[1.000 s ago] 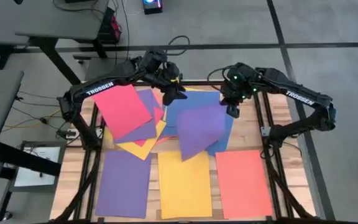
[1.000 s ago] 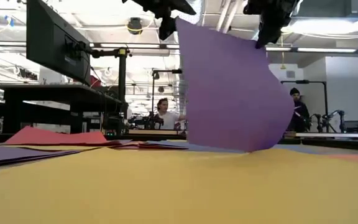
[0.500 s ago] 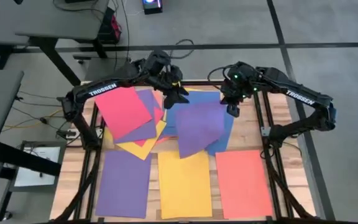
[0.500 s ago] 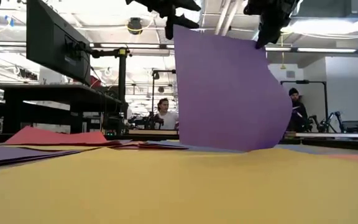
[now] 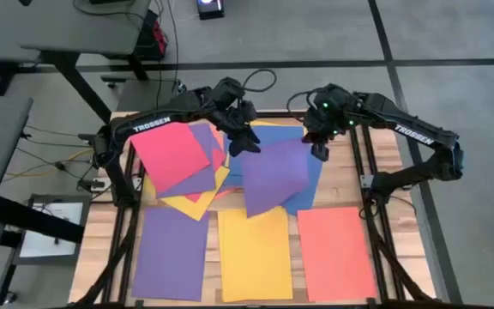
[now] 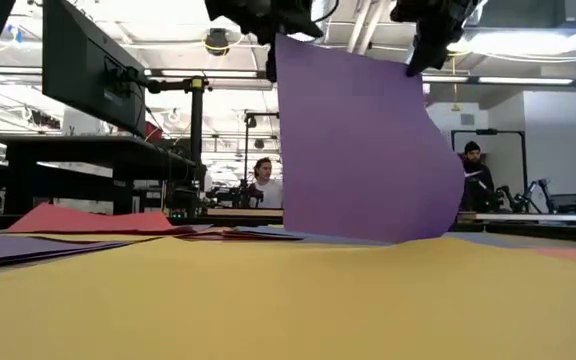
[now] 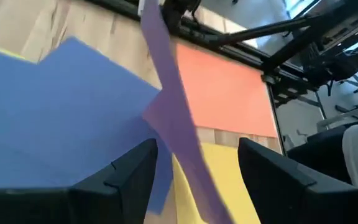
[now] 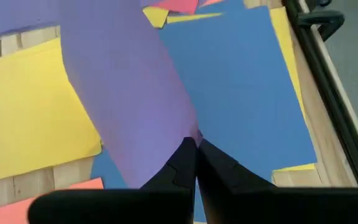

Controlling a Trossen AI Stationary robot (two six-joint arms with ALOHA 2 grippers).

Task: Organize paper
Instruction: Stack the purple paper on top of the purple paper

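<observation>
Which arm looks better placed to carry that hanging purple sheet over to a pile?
The right: its gripper is pinched shut on the purple sheet's corner, holding it up. The left gripper is open beside the sheet, gripping nothing.

A thin rectangular purple paper sheet [image 5: 274, 176] hung lifted and curved above the counter's far middle, its lower edge resting on the sheets beneath, one upper corner pinched in the right gripper [image 8: 196, 144]. Beneath it lay overlapping blue paper sheets [image 5: 303, 137]. To the left, a loose pile held a red paper sheet [image 5: 168, 154] on top, over purple, yellow and pinkish sheets. Along the near edge, three flat sheets lay side by side, apart: a purple sheet [image 5: 171, 252], a yellow sheet [image 5: 255, 254] and an orange-red sheet [image 5: 335, 251].
</observation>
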